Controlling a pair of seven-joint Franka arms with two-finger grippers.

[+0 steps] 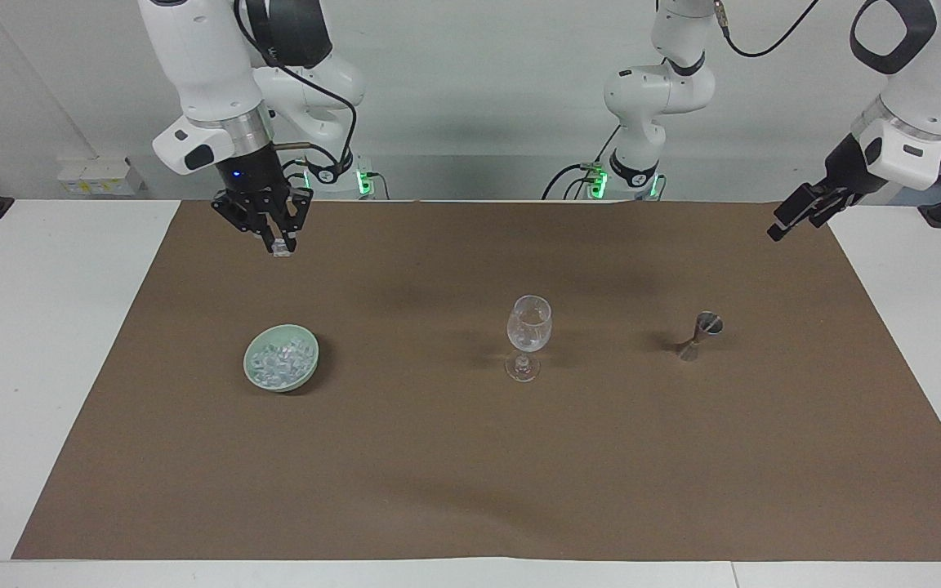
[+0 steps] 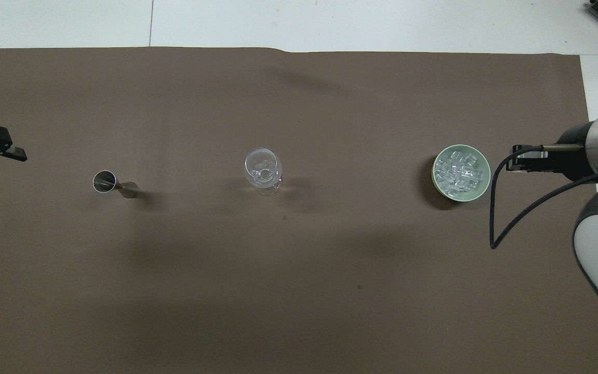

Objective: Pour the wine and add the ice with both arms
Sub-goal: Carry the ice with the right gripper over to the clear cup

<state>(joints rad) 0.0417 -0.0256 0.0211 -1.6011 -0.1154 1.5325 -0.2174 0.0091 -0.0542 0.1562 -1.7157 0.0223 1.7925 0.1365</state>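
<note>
Adding ice: right gripper (image 1: 280, 246) pinching one ice chunk (image 1: 279, 251) (raised over the mat (image 1: 470, 457)), needing carrying to the wine glass (image 1: 528, 325); left gripper (image 1: 797, 214) waiting, fingers spread.

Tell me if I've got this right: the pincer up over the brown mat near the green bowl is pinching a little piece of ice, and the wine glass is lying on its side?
Not quite. The wine glass stands upright on its foot, as the facing view shows. The rest holds: the right pincer is up over the brown mat near the green bowl, shut on a piece of ice.
</note>
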